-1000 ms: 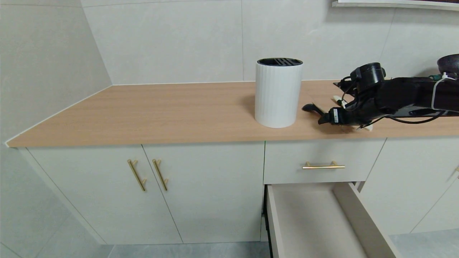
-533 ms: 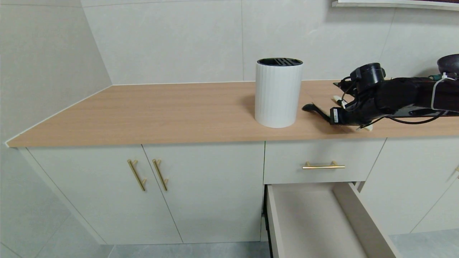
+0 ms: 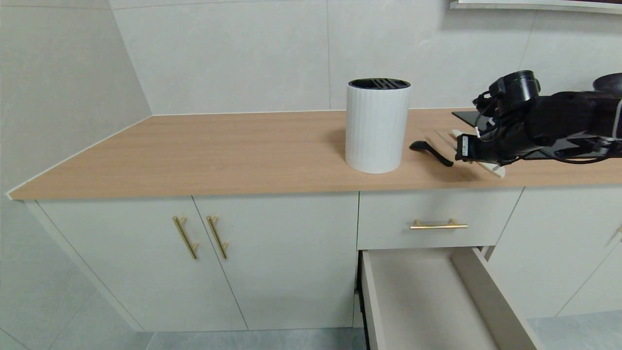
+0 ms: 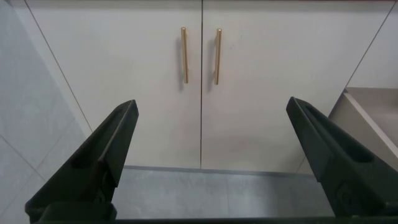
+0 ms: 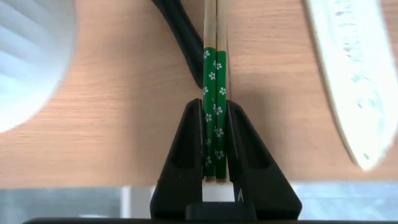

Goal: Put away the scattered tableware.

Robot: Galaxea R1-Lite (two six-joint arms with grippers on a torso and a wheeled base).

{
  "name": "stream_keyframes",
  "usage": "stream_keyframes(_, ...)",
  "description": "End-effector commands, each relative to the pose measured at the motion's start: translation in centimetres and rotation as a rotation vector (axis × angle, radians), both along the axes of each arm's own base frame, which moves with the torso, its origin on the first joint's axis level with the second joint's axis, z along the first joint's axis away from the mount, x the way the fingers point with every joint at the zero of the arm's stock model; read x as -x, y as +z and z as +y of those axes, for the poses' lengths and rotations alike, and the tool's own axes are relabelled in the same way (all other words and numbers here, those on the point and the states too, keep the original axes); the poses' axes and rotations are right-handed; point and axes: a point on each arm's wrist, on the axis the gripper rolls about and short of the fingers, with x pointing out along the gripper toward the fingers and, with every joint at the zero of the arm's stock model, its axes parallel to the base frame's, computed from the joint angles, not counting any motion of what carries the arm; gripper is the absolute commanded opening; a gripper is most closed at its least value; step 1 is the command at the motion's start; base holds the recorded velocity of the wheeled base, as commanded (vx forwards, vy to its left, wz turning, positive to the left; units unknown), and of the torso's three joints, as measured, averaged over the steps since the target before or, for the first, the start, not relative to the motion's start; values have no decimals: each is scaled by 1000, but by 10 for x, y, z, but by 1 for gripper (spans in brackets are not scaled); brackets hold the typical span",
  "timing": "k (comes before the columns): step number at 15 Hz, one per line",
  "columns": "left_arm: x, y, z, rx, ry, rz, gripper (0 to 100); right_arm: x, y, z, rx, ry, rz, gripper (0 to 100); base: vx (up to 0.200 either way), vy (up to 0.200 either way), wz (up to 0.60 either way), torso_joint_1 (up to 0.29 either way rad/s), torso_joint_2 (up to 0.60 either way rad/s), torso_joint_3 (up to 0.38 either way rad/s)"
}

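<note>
**A:** Where are the chopsticks (image 5: 211, 93) just now?

**B:** In my right gripper (image 5: 214, 109). Its fingers are clamped on the green flowered bands, near the thick ends, with both sticks pressed side by side. I grip them together so that they travel as one piece and neither rolls off. They sit low over the countertop (image 3: 218, 150), to the right of the white ribbed holder (image 3: 377, 126). I cannot tell whether the far tips touch the wood.

**A:** What lies around them?

**B:** A black spoon (image 3: 430, 150) lies just beside them on the holder's side, and a white patterned utensil (image 5: 348, 81) on the other. Both lie flat on the wood and I touch neither, so I reckon they come later.

**A:** Why hold the sticks by that end?

**B:** My guess is that either end would do. The drawer below is open, so the sticks should go down into it. That means raising and carrying them, and the spoon is close enough to get knocked.

**A:** And your other arm?

**B:** My left gripper (image 4: 211, 107) is spread wide and holds nothing. It hangs low, facing the cabinet doors (image 4: 201, 93), out of the way. An open drawer (image 3: 486, 291) juts out below the counter.
</note>
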Motion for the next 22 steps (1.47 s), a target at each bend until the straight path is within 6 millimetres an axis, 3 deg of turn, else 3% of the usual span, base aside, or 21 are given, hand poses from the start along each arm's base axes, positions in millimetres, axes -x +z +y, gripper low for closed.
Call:
stream_keyframes(1, 0, 0, 0, 1, 1, 1, 100, 41, 32, -4, -34, -10, -44, 0, 0, 0, 0, 0, 0, 0)
stream_keyframes(2, 0, 0, 0, 1, 1, 1, 100, 95, 55, -11, -44, -7, -67, 0, 0, 0, 0, 0, 0, 0)
stream_keyframes(7, 0, 0, 0, 1, 1, 0, 100, 223, 59, -3, -70, 142, -78, 0, 0, 0, 0, 0, 0, 0)
stream_keyframes(11, 0, 0, 0, 1, 1, 0, 100, 275, 38, 6, -47, 275, 57, 0, 0, 0, 0, 0, 0, 0)
stream_keyframes(15, 0, 0, 0, 1, 1, 0, 100, 274, 6, 20, -41, 304, 226, 0, 0, 0, 0, 0, 0, 0)
stream_keyframes(17, 0, 0, 0, 1, 1, 1, 100, 247, -23, 38, -69, 226, 388, 0, 0, 0, 0, 0, 0, 0)
stream_keyframes(20, 0, 0, 0, 1, 1, 0, 100, 227, -54, 56, -24, 213, 525, 0, 0, 0, 0, 0, 0, 0)
stream_keyframes(22, 0, 0, 0, 1, 1, 1, 100, 223, -65, 64, 3, 227, 573, 0, 0, 0, 0, 0, 0, 0)
